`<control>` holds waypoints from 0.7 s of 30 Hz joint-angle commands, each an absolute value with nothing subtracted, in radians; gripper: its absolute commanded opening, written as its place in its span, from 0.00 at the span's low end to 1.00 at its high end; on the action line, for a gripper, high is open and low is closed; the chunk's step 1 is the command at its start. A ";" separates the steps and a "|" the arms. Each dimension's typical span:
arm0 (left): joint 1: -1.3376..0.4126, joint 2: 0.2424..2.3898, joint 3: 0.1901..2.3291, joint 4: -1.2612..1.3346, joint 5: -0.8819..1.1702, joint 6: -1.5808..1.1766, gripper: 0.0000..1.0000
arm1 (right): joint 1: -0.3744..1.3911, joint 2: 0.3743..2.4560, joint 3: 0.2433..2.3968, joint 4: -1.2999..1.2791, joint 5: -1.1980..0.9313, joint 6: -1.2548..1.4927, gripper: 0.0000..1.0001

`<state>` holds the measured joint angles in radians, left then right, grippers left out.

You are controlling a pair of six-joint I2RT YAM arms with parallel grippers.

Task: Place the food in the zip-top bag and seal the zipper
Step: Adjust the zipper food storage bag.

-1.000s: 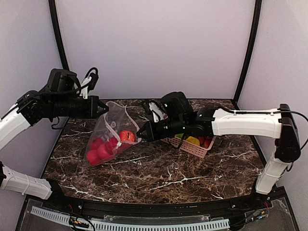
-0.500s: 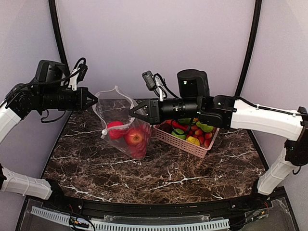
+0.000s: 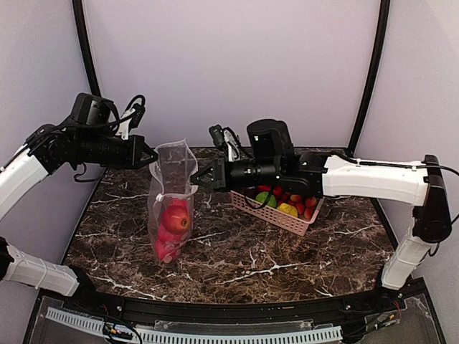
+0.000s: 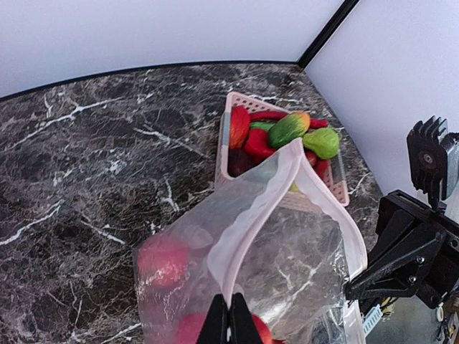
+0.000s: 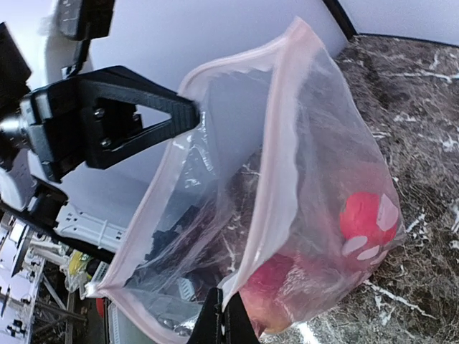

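The zip-top bag (image 3: 172,175) hangs upright over the table, held between both grippers. My left gripper (image 3: 154,155) is shut on one end of its mouth edge, and my right gripper (image 3: 195,179) is shut on the other end. Red food (image 3: 176,218) lies in the bottom of the bag. In the left wrist view the closed gripper (image 4: 229,319) pinches the zipper (image 4: 251,215), whose two sides stand apart. In the right wrist view the closed gripper (image 5: 226,319) clamps the zipper (image 5: 280,165), with red food (image 5: 366,215) below it.
A pink lattice basket (image 3: 278,218) stands right of the bag under the right arm, holding several red, green and yellow toy fruits (image 3: 287,204). It also shows behind the bag as the basket (image 4: 223,132) in the left wrist view. Black frame posts rise at the back corners.
The grippers have come closer together, the right moving slightly left. The bag has swung from a slanted sprawl to hang narrow and upright, and the red fruit has dropped to its bottom.
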<state>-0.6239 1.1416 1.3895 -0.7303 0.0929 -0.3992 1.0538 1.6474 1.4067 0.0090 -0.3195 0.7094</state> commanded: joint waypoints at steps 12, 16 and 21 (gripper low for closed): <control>-0.578 1.177 1.397 -0.716 0.096 -0.353 0.01 | 1.049 1.715 1.458 -0.018 -0.312 0.647 0.00; -0.578 1.136 1.431 -0.694 0.139 -0.375 0.01 | 1.061 1.648 1.455 -0.022 -0.310 0.588 0.00; -0.577 1.117 1.408 -0.694 0.133 -0.374 0.01 | 1.070 1.611 1.423 -0.004 -0.297 0.565 0.00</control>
<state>-0.5854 1.1393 1.4067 -0.7097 0.1253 -0.3733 1.0588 1.6444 1.4261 -0.0280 -0.3134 0.6155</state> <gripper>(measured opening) 0.010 0.006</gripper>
